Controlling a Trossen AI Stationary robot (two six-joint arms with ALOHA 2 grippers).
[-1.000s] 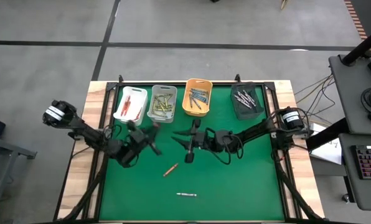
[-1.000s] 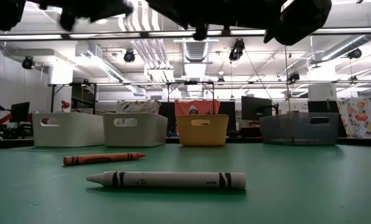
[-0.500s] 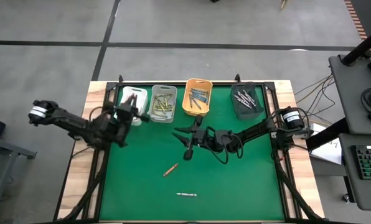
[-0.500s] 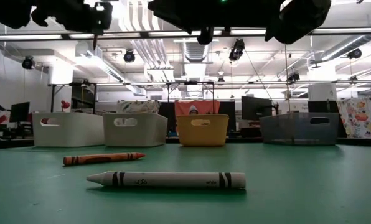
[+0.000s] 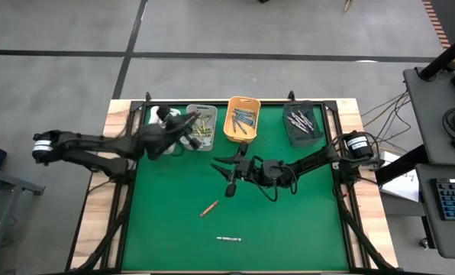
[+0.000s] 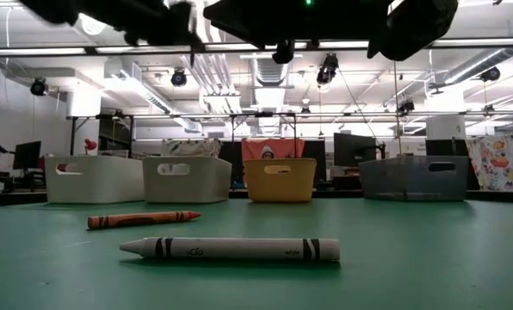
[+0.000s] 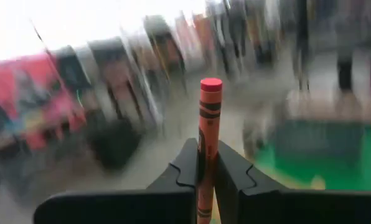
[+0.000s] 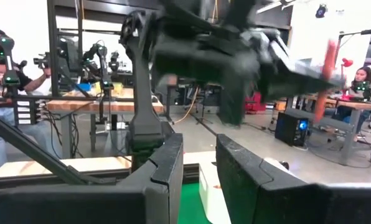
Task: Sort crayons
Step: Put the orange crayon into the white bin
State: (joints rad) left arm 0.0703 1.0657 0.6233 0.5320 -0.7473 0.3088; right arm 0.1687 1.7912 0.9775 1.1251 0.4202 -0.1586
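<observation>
Over the last second the left arm has swung from the middle left of the high view up to the row of bins along the upper edge of the worktop [image 5: 304, 221], and its left gripper [image 5: 183, 126] now hangs over the gap between the white bin [image 5: 154, 114] and the grey bin [image 5: 201, 126], blurred with motion. Its jaws are pressed together on a red-orange crayon [image 7: 207, 134], which the left wrist view shows standing up between them. Judging by the red crayons in the white bin a second ago, that is probably where this one belongs, so the delivery looks near its end. The right gripper [image 5: 229, 169] has kept its place at the centre of the high view, jaws spread partway and empty in its own wrist view. Two crayons lie unsorted on the green surface: an orange crayon [image 5: 208, 208] just below centre and a white crayon [image 5: 228, 239] lower down.
</observation>
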